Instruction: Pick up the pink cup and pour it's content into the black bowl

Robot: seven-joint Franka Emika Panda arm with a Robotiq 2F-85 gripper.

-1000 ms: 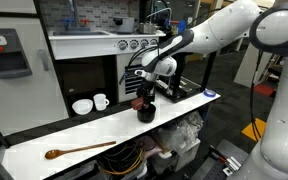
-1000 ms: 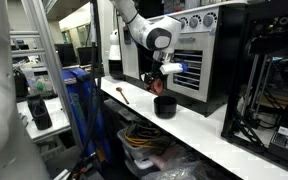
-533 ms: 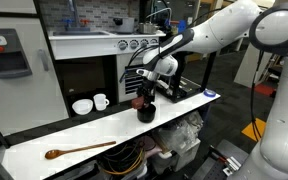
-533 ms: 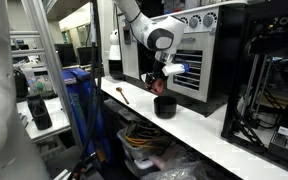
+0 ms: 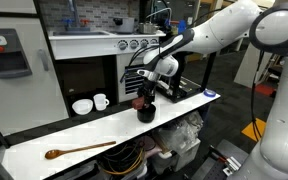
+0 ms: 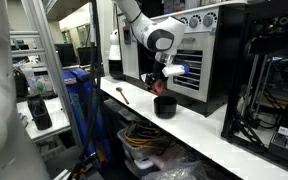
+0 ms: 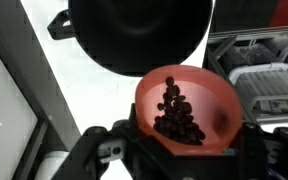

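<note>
The pink cup point(image 7: 216, 110) is clamped in the gripper point(image 7: 182, 150), whose fingers press on its two sides. It is held off the bench point(image 5: 84, 135), just above the black bowl point(image 5: 145, 113). In the wrist view, small dark pieces point(image 7: 179, 115) lie inside the cup, and the black bowl's round opening sits close beyond its rim. Farther along the bench lies a wooden spoon point(image 5: 79, 150), and behind the bench are a white bowl point(image 5: 81, 106) and a white mug point(image 5: 101, 101).

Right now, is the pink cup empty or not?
Not empty: in the wrist view, small dark pieces lie piled inside the pink cup.
</note>
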